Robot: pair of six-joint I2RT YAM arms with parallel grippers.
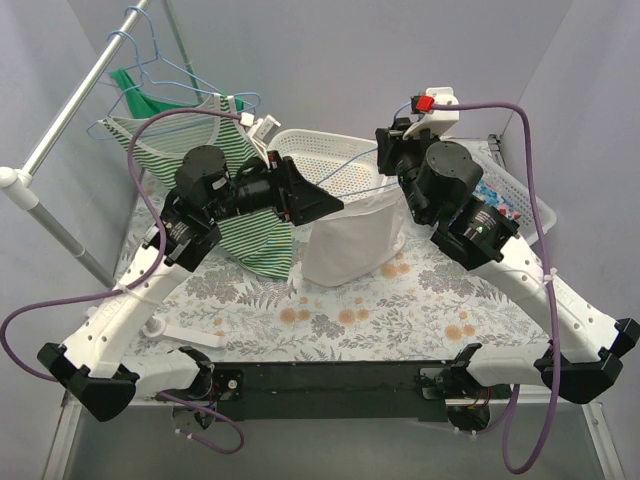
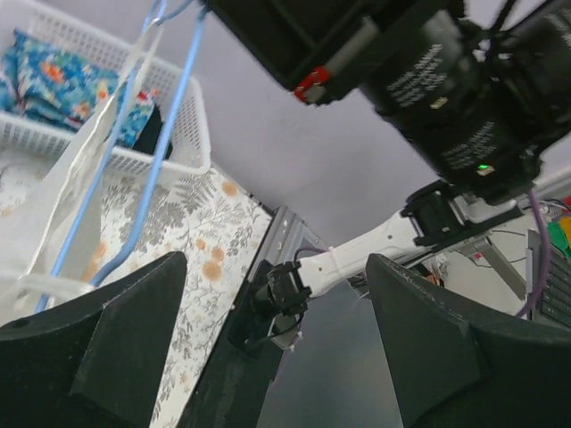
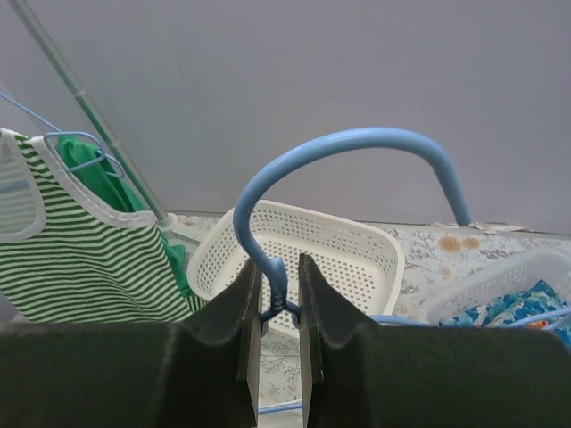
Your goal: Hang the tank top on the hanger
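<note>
Top camera high, looking down, wrist cameras low, close, sideways, all sharing the floral-cloth basket (image 2: 192, 125)

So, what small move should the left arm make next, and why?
Probably ease the left gripper sideways toward the tank top, until cloth lies between its jaws. It is open and holds nothing, the cloth hangs just beside it, and the right gripper is shut on the hanger.
</note>
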